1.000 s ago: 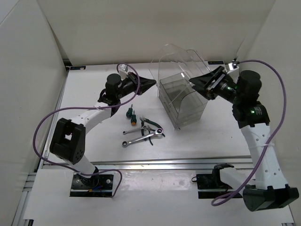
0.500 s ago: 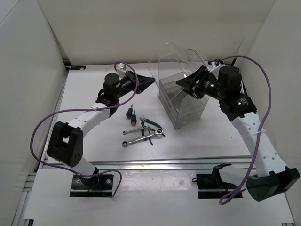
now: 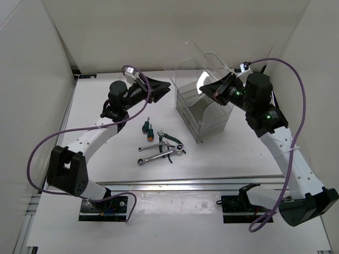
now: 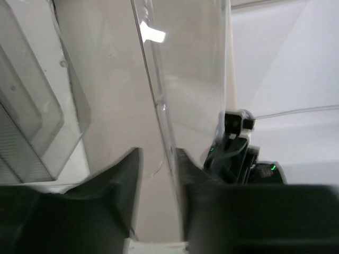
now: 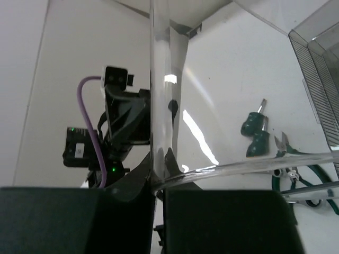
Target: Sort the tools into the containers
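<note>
The clear bin [image 3: 204, 114] stands mid-table with its rounded lid [image 3: 197, 61] lifted. My right gripper [image 3: 204, 89] is shut on the lid's edge [image 5: 160, 95], pinched at the fingertips [image 5: 159, 169]. My left gripper [image 3: 167, 89] is open at the lid's left side; the clear edge [image 4: 169, 137] runs between its jaws, close to the right finger [image 4: 186, 169]. On the table lie two green-handled screwdrivers [image 3: 146, 128], dark-green pliers [image 3: 170, 139] and two silver wrenches [image 3: 157, 152]. Through the lid, the right wrist view shows the screwdrivers [image 5: 254, 132] and pliers [image 5: 296, 177].
White walls [image 3: 32, 79] enclose the table on the left, back and right. The bin's stepped compartments [image 4: 32, 116] show at the left of the left wrist view. A metal rail [image 3: 175, 182] runs along the near edge, with the arm bases in front of it.
My right gripper has moved left onto the lid's edge and shut on it. My left gripper has opened, releasing the lid. The lid stands a little higher.
</note>
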